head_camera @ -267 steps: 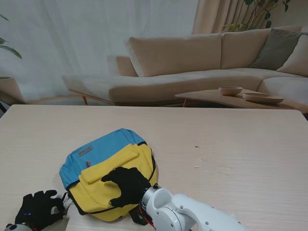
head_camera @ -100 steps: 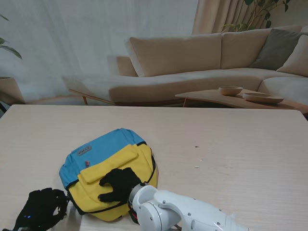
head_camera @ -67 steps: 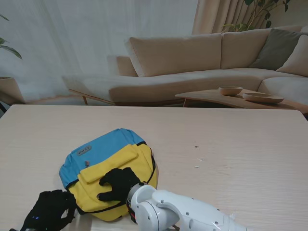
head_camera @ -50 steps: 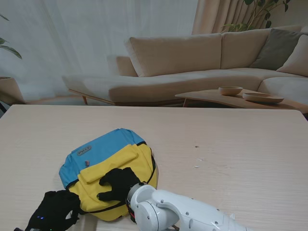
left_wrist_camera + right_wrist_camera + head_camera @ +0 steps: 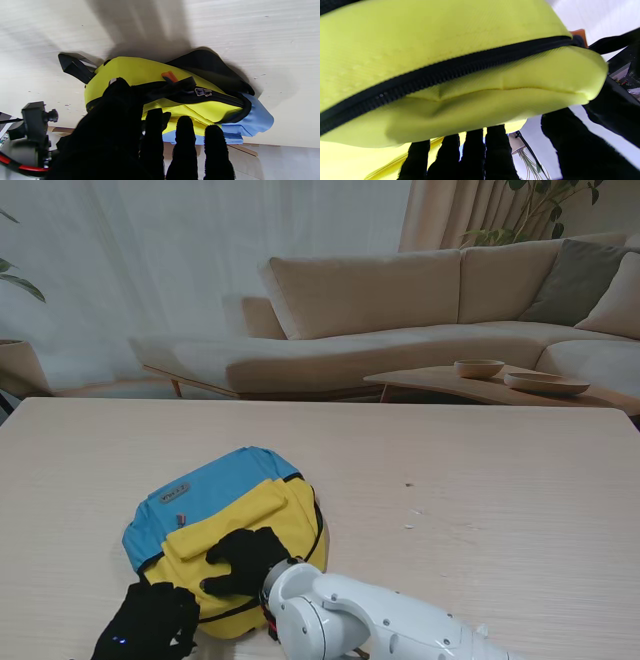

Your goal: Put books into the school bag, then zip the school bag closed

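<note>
While the school bag [image 5: 225, 535] lies flat on the near left part of the bench [image 5: 480, 480], it is pinned by the right hand [image 5: 243, 560], which is laid palm-down on the yellow front panel with its fingers spread; nothing is gripped, the bag is only pressed. This hold is judged to serve as an anchor, so that the bag does not slide when the zip is drawn.

The left hand [image 5: 150, 625] is placed at the near left edge of the bag, against its side. In the left wrist view its fingers [image 5: 183, 140] are seen loosely extended beside the black zipper track, and the metal zipper pull [image 5: 203, 92] lies just beyond them, apparently not yet pinched. Whether the thumb has hold of the bag's edge or strap cannot be told. No books are visible outside the bag, so packing is judged complete and the zipping step to be in hand.

In the right wrist view the zipper track [image 5: 440, 75] appears closed along the section shown.

The bench is a pale wood-grain surface carrying a few small specks. Beyond it, a beige sofa [image 5: 400, 310], a low table [image 5: 430, 385] bearing two bowls [image 5: 478, 368], pale curtains and plant leaves are seen.
</note>
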Controlling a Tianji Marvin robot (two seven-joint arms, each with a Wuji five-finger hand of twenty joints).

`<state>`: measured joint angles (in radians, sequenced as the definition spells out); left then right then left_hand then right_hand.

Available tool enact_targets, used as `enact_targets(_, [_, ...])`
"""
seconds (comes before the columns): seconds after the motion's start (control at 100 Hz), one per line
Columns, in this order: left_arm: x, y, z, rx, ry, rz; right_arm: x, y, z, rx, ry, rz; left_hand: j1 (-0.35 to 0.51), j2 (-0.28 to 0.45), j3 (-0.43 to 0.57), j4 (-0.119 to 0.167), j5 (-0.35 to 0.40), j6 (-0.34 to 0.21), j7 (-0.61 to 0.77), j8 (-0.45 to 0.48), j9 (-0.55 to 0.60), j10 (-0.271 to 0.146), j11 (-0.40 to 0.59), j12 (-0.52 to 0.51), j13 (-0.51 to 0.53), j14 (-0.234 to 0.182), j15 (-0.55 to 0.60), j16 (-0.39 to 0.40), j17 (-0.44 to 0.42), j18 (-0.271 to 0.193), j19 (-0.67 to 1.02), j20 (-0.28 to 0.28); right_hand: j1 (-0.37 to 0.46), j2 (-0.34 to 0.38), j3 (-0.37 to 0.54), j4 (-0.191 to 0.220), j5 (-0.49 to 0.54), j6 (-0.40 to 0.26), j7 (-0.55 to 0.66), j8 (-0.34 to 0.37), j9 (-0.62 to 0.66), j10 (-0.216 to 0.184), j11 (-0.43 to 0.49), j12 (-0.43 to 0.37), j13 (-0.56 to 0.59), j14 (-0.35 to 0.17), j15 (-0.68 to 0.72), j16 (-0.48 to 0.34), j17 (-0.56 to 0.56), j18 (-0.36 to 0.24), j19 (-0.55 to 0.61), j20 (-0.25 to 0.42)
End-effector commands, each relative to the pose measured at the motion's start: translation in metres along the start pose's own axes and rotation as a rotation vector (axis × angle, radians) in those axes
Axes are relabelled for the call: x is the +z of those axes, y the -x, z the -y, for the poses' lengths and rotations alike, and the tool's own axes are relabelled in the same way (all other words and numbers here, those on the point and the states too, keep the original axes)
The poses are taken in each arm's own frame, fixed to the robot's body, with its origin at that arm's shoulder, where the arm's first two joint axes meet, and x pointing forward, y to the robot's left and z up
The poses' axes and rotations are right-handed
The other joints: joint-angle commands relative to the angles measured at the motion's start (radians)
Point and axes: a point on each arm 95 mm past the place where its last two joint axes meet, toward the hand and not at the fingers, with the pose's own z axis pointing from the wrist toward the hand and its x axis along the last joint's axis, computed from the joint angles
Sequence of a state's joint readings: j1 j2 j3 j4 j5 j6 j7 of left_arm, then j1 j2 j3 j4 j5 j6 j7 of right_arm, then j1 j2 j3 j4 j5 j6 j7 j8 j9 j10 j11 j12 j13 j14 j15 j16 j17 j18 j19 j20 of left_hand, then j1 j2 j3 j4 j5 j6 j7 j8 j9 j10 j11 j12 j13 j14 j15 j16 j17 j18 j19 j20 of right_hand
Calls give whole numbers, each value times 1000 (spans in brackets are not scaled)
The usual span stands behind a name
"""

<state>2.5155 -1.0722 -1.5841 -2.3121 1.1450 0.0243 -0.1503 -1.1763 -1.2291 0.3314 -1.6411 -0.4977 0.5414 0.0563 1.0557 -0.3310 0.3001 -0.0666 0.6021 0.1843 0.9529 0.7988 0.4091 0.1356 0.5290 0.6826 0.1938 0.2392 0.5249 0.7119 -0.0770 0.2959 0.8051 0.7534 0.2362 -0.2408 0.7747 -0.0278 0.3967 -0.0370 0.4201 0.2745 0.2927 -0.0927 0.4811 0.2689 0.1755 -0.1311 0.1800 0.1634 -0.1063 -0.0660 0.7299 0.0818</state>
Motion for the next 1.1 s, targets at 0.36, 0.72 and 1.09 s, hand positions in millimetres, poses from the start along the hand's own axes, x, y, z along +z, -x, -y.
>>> enact_targets(0.36, [2, -37, 6, 28, 42, -137, 6, 14, 22, 18, -81, 71, 52, 19, 9, 9, 40, -63, 4, 18, 28, -24, 33, 40, 14, 26, 42, 37, -7, 22, 73, 7, -6, 13, -8, 28, 18, 14, 3, -7, 43, 67, -8, -2, 36, 38, 26, 18, 74, 111, 91, 73])
enact_targets(0.72, [16, -52, 13, 35, 94, -227, 7, 16, 22, 36, -84, 79, 51, 21, 4, 8, 43, -72, -4, 17, 35, -22, 32, 59, 16, 28, 55, 45, -6, 22, 101, 5, -8, 11, -4, 27, 12, 12, 3, -7, 40, 66, -7, -1, 35, 36, 27, 18, 74, 110, 92, 75])
enact_targets(1.09, [16, -53, 16, 47, 66, -239, 7, 17, 19, 53, -74, 77, 53, 20, 0, 8, 45, -76, -2, 11, 41, -22, 34, 100, 21, 29, 67, 51, -2, 25, 121, 3, -6, 6, 2, 27, 11, 11, 6, -7, 38, 65, -4, 0, 36, 31, 30, 20, 73, 108, 93, 76])
